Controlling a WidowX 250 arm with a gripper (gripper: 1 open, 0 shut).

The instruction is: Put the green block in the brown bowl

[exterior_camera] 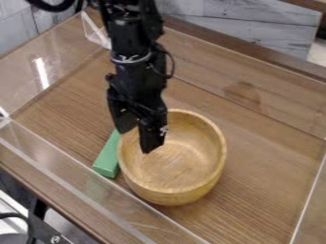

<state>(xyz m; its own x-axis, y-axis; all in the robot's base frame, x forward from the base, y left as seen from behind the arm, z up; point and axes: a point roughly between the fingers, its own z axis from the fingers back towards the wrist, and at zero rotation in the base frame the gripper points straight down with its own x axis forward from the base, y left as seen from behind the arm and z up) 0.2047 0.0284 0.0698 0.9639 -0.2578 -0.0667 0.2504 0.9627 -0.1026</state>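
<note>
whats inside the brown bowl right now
Nothing shows inside the brown bowl: only bare wood grain. The gripper covers part of its left rim. The green block lies outside, on the table beside it.

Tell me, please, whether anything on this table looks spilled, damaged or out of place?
Nothing stands out. The green block lies flat on the table beside the brown bowl, which sits upright and looks intact, with the open end effector above them.
</note>
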